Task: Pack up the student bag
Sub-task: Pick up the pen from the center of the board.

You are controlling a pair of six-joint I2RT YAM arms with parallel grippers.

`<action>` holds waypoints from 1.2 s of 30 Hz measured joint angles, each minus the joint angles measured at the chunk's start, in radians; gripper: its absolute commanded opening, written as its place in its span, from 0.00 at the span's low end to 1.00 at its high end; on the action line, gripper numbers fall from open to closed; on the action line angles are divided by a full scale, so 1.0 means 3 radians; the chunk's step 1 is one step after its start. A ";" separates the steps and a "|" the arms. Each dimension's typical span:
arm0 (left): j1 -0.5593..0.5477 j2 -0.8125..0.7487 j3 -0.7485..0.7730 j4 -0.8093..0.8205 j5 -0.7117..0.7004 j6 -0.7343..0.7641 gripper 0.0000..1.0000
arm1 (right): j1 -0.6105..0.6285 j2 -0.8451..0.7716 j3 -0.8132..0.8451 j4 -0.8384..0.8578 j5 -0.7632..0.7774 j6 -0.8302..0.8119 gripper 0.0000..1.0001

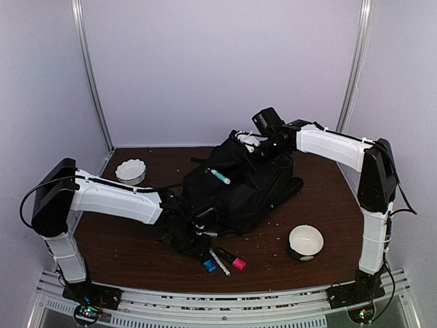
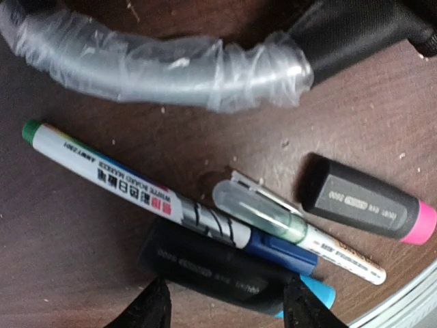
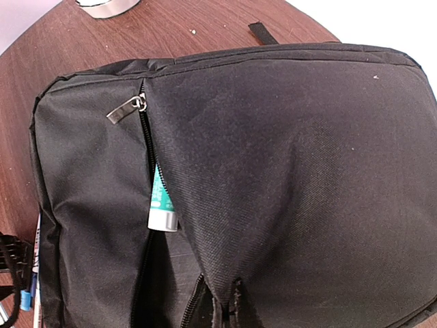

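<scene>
The black student bag (image 1: 239,188) lies mid-table, its front zipper open, and fills the right wrist view (image 3: 287,157). A teal marker (image 3: 160,201) sticks out of the opening (image 1: 220,177). My right gripper (image 1: 261,156) is shut on a fold of the bag's fabric (image 3: 235,307) and holds it up. My left gripper (image 2: 229,311) is open, low over the table, its fingertips (image 2: 153,307) either side of a black highlighter with a blue cap (image 2: 218,266). Along that highlighter lies a white board marker (image 2: 116,178), and beyond the marker a clear-capped pen (image 2: 273,219). A pink-capped highlighter (image 2: 365,201) lies apart.
The bag's plastic-wrapped grey handle (image 2: 171,68) curves just beyond the pens. A white fluted dish (image 1: 130,171) sits at the back left and a white bowl (image 1: 305,240) at the front right. Crumbs dot the brown table (image 1: 136,253).
</scene>
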 measured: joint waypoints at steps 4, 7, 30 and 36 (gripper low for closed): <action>0.0000 0.0132 0.0112 -0.0004 -0.0033 -0.0008 0.59 | 0.0000 0.0000 0.0000 0.0000 -0.0001 0.0000 0.00; 0.0000 0.0210 0.0210 -0.0048 -0.0048 0.0015 0.60 | 0.0000 0.0000 0.0000 -0.0001 -0.0001 0.0000 0.00; 0.0023 -0.0484 -0.0158 -0.0640 -0.0488 0.0164 0.69 | -0.0006 0.0000 0.0000 -0.0001 -0.0027 0.0013 0.00; -0.0006 -0.0515 -0.0376 -0.0557 -0.0253 0.0160 0.64 | -0.0008 0.0000 0.0000 -0.0001 -0.0037 0.0027 0.00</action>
